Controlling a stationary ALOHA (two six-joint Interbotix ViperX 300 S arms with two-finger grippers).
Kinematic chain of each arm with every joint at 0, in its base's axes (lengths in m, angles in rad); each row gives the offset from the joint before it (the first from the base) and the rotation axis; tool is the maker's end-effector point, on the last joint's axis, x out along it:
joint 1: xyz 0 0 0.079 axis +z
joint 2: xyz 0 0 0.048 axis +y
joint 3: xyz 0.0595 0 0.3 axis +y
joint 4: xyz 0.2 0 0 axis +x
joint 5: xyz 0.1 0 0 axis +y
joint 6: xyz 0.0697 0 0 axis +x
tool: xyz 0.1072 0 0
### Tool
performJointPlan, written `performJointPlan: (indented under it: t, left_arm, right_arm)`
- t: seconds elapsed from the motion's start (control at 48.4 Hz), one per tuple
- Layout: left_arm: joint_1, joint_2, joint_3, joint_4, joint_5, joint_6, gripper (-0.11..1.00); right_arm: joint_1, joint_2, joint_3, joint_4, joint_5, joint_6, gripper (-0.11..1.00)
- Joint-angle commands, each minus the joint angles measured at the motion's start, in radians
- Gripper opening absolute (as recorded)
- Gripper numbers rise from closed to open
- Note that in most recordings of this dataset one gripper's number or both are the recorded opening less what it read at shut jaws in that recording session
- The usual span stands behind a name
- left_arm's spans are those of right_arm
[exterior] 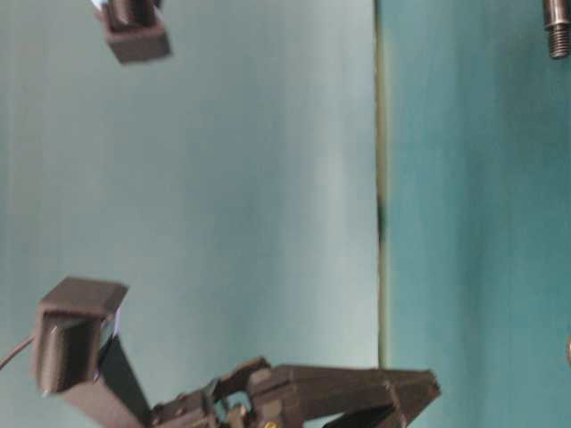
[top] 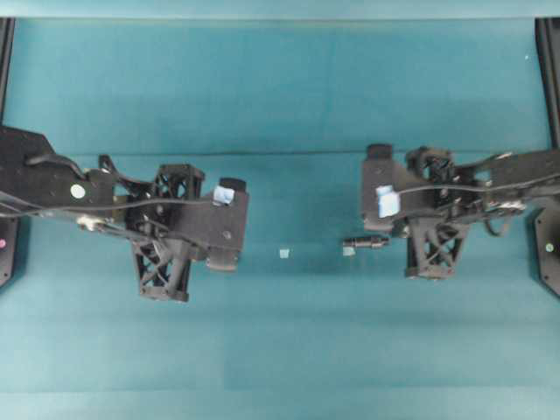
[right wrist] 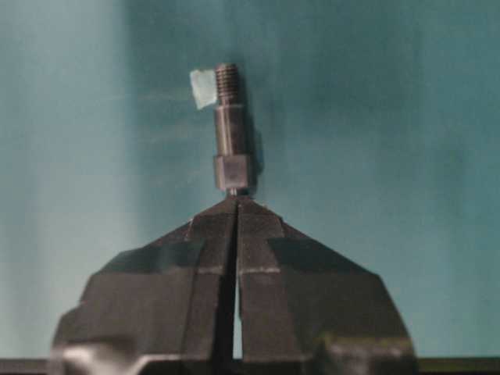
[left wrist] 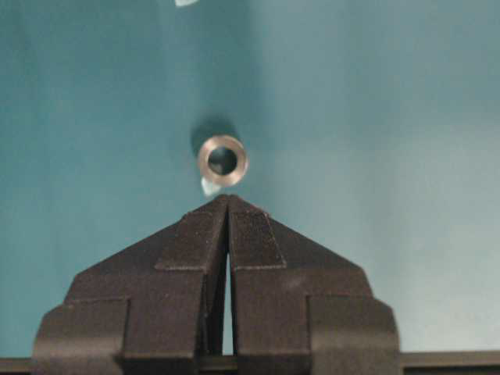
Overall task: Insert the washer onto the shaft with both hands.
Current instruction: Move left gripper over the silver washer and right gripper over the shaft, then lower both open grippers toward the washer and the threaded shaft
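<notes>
While the washer (left wrist: 223,160) and shaft (right wrist: 230,133) lie apart on the teal surface (top: 280,332), the left hand (left wrist: 227,205) and right hand (right wrist: 237,205) are seen clenched, grasping nothing.

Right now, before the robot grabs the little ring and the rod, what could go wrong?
1. Both tools, left and right, are shut, so they must open first or they may just push the parts away.
2. The washer lies flat and is tiny next to the fingertips, so it could slip or flick off.
3. The shaft lies on its side and may roll. A tape scrap sits by its tip.
</notes>
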Motion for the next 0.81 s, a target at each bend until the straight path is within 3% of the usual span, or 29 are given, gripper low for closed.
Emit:
performJointPlan:
  t: [0.0,0.145,0.268,0.351,0.495,0.599,0.784]
  left_arm:
    - [0.002,0.003,-0.018,0.005,-0.011,-0.002,0.02]
    - [0.006,0.008,-0.009,0.005,-0.032,-0.008,0.02]
    - [0.018,0.009,0.008,0.005,-0.083,-0.034,0.07]
    - [0.023,0.012,0.025,0.005,-0.114,-0.052,0.24]
    - [0.021,0.031,0.048,0.005,-0.120,-0.086,0.68]
    - [0.020,0.048,0.058,0.002,-0.127,-0.086,0.93]
    - [0.018,0.072,0.069,0.002,-0.173,-0.089,0.84]
  right_arm:
    - [-0.002,0.020,-0.023,-0.002,-0.011,-0.011,-0.07]
    - [-0.002,0.035,-0.023,-0.002,-0.048,-0.011,0.04]
    - [-0.002,0.051,-0.020,-0.003,-0.061,-0.003,0.26]
    - [0.000,0.060,-0.017,-0.003,-0.069,-0.003,0.51]
    - [-0.002,0.083,-0.008,-0.006,-0.077,-0.003,0.90]
    - [0.000,0.101,-0.002,-0.006,-0.094,-0.005,0.92]
    - [0.000,0.133,0.006,-0.008,-0.118,-0.006,0.92]
